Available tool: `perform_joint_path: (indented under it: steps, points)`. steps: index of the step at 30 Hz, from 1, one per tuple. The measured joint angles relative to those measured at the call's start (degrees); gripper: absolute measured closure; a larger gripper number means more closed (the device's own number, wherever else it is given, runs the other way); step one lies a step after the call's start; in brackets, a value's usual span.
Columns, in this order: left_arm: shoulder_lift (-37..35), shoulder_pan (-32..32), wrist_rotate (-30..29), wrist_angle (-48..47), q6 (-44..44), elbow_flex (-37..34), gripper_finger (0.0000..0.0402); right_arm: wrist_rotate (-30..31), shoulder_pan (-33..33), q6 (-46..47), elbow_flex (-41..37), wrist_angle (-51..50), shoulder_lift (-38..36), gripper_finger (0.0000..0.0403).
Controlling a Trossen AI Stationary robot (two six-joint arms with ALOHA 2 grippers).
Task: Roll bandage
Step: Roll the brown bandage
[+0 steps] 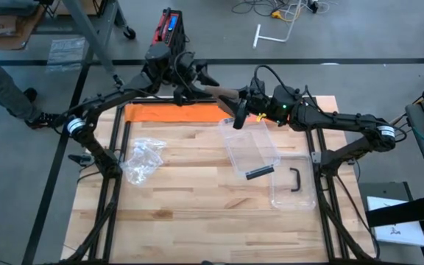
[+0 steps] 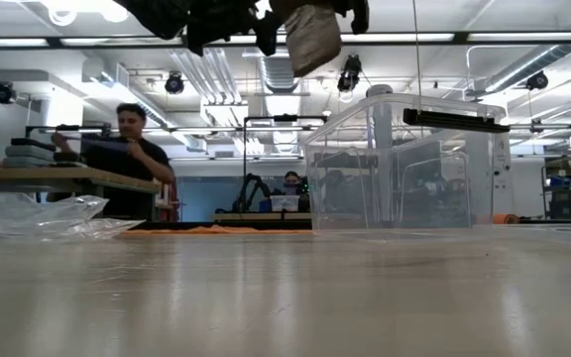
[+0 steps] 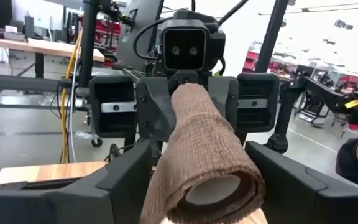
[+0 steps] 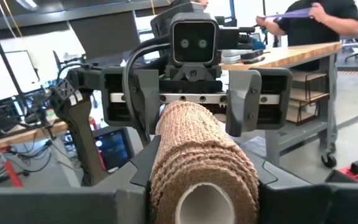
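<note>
Left pincer (image 1: 197,82): raised above the far edge of the bench (image 1: 197,221), facing the right pincer head-on. Its fingers (image 3: 120,180) stand spread, one on each side of the bandage roll, with a visible gap at either flank.
Right pincer (image 1: 235,94): raised opposite the left pincer, near the far bench edge. Its fingers (image 4: 263,190) are drawn in against the flanks of the bandage roll and carry it.
Bandage roll (image 1: 216,90): tan woven roll on a white core (image 3: 213,190), lying lengthwise between the two pincers, clear of the bench. In the low view it hangs tilted (image 2: 311,38) beneath the dark arm parts.
Clear container (image 1: 250,147): open, on the bench below and just toward the near side of the right pincer.
Container lid (image 1: 293,188): clear, with a dark handle, flat on the bench beside the container, well apart from both pincers.
Plastic bag (image 1: 142,160): crumpled, clear, on the bench toward the near side of the left pincer.
Orange cloth (image 1: 171,112): strip along the far bench edge, below both pincers.
Background: persons at work tables in the room behind the bench.
</note>
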Motion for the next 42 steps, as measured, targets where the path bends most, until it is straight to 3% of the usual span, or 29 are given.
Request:
perform_joint_path:
  steps: [11, 20, 32, 39, 42]
  points:
    - [-0.09, -0.68, 0.00, -0.33, -2.00, 0.00, 0.0245, -0.09, 0.00, -0.12, 0.00, 1.01, 0.00, 0.0280]
    - [-0.09, -0.29, -0.35, 0.50, 9.04, 0.00, 0.0344, -0.05, 0.04, 17.41, 0.00, 1.79, -0.01, 0.0235]
    - [-0.09, -0.09, -1.29, 0.17, 40.55, -0.04, 0.0324, 0.05, 0.20, 30.93, 0.11, 1.42, -0.33, 0.0148]
    - [-0.09, 0.03, -7.54, 0.70, 54.39, -0.04, 0.0325, -1.04, -1.32, 35.82, -0.02, -4.87, -0.14, 0.0129]
    - [-0.09, -0.13, -7.46, -0.65, 59.12, -0.04, 0.0323, -0.91, -1.38, 35.77, -0.04, -4.19, 0.05, 0.0130]
